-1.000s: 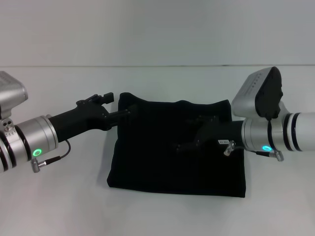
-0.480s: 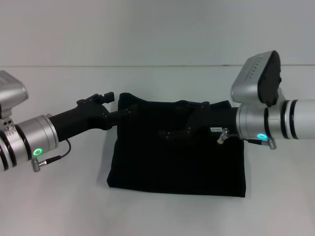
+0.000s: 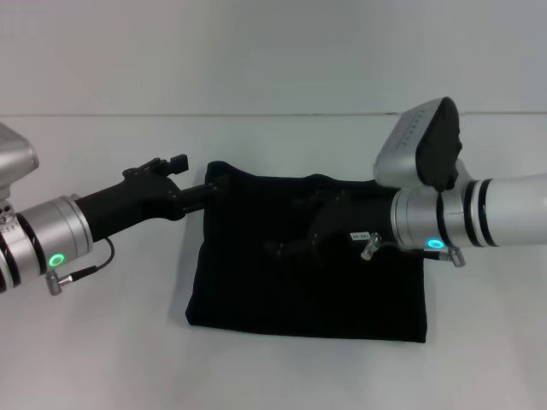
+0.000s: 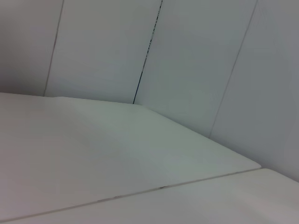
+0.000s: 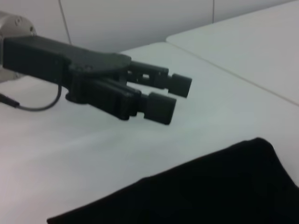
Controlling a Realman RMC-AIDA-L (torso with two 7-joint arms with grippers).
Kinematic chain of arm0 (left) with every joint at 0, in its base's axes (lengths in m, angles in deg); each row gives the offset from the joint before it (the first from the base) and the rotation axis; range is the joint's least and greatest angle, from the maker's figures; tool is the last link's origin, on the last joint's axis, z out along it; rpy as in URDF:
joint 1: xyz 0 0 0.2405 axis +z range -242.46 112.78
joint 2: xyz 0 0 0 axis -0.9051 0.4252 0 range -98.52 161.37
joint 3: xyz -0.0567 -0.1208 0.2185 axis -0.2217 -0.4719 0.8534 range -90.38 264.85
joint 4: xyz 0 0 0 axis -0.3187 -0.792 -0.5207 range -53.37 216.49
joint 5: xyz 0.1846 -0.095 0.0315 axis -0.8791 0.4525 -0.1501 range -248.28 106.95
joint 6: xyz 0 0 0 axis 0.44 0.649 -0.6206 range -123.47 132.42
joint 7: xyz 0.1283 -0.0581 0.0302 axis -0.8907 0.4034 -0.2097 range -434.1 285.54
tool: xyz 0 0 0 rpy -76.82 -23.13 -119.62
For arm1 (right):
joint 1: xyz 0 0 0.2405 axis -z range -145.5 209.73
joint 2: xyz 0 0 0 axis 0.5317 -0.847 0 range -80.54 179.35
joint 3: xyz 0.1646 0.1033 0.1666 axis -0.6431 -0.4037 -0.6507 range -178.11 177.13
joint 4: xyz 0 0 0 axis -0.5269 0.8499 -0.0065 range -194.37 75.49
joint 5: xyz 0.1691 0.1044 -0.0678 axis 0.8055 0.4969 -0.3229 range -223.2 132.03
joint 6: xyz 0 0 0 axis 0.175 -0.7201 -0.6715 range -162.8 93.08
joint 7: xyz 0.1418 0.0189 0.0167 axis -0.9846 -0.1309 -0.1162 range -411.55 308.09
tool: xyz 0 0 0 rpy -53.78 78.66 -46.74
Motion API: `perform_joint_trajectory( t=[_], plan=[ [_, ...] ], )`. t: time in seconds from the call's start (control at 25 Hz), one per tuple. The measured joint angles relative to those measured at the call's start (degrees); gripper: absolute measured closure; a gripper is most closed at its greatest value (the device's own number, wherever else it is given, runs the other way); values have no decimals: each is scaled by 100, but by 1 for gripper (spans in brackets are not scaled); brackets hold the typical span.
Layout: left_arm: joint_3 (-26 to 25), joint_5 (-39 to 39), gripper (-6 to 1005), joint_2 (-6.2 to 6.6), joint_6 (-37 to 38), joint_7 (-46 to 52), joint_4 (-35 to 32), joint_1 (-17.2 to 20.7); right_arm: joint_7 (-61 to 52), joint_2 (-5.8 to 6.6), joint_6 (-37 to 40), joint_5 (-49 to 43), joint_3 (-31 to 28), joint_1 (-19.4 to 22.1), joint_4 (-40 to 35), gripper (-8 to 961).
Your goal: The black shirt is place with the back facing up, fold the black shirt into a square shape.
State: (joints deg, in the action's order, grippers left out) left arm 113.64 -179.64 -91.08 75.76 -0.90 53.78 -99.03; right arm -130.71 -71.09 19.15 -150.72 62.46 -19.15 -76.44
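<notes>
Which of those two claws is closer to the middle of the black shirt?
The right. The right end effector hangs over the middle of the black shirt; the left end effector is at its far left corner, above the edge.

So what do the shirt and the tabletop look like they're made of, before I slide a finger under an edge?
The black shirt looks like soft matte woven or knit fabric: no sheen, rounded folded edges, a wavy far hem. The exact fibre can't be told. The table looks like a hard, smooth white panel, possibly laminate, with a faint satin reflection and a thin seam visible in the left wrist view.
</notes>
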Motion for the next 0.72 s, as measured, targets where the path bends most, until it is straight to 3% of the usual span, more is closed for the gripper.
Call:
perform_joint_trajectory(
  t=[0.28, 0.72],
  plan=[
    [2, 0, 161, -1, -1, 0, 0, 0, -500, 0, -161, -12, 690, -49, -17, 12],
    [5, -1, 167, -2, 0, 8, 1, -9, -465, 10, -109, 182, 685, 258, -564, 12]
  ],
)
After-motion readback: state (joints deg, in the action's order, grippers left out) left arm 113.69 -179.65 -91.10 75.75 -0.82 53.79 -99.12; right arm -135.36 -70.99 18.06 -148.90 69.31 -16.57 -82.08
